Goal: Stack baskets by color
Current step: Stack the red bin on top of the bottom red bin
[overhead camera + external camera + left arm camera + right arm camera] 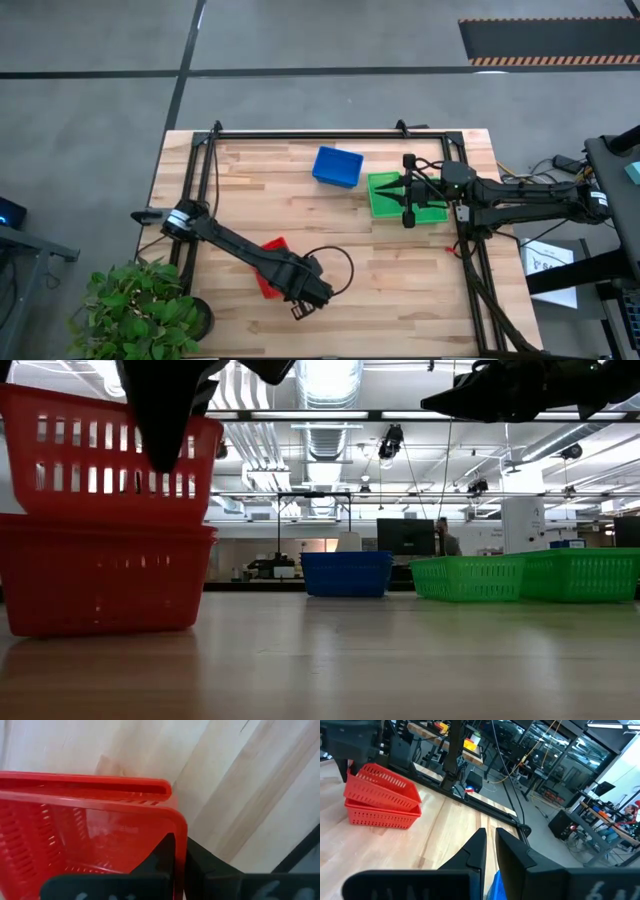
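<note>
Near the table's front edge, left of centre, two red baskets sat one in the other: the upper red basket (120, 455) was tilted and only partly seated in the lower red basket (105, 575), which rested flat on the table (400, 290). The left jaws (179, 870) were clenched on the upper red basket's rim, one finger inside the wall and one outside, as the left wrist view showed. From above, the left arm reached from the table's left edge toward the front and covered much of this pair.

Toward the back edge, near the middle, a blue basket (337, 166) stood alone on the wood. Just to its right lay the green baskets (385, 196); the low view showed two of them side by side, a nearer green basket (468, 577) and a farther one (580, 573), though whether they touched could not be told.

Over the green baskets hung the right jaws (408, 188), nearly closed with only a thin gap between the fingers and grasping nothing; the right arm came in from the table's right edge.
</note>
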Controlling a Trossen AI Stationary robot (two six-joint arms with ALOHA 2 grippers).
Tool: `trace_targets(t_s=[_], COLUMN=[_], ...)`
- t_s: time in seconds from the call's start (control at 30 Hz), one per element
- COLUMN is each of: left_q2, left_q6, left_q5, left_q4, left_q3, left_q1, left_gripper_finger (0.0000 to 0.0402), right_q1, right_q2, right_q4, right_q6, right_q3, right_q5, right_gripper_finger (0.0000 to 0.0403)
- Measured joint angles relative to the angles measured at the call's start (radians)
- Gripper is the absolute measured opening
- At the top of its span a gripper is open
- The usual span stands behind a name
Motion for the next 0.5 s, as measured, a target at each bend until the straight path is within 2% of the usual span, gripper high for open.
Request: trace_targets(t_s=[0.5], left_q2=[-0.001], left_q6=[0.001], left_q5=[0.000], left_q4=[0.016], left_q3=[-0.015], left_q1=[0.000], left_gripper_finger=[0.0008], right_q1=[0.000], right_q2=[0.000], right_q4=[-0.001], right_q6=[0.010], right_q3=[0.000], right_q5=[0.000], right_gripper_finger=[0.0033])
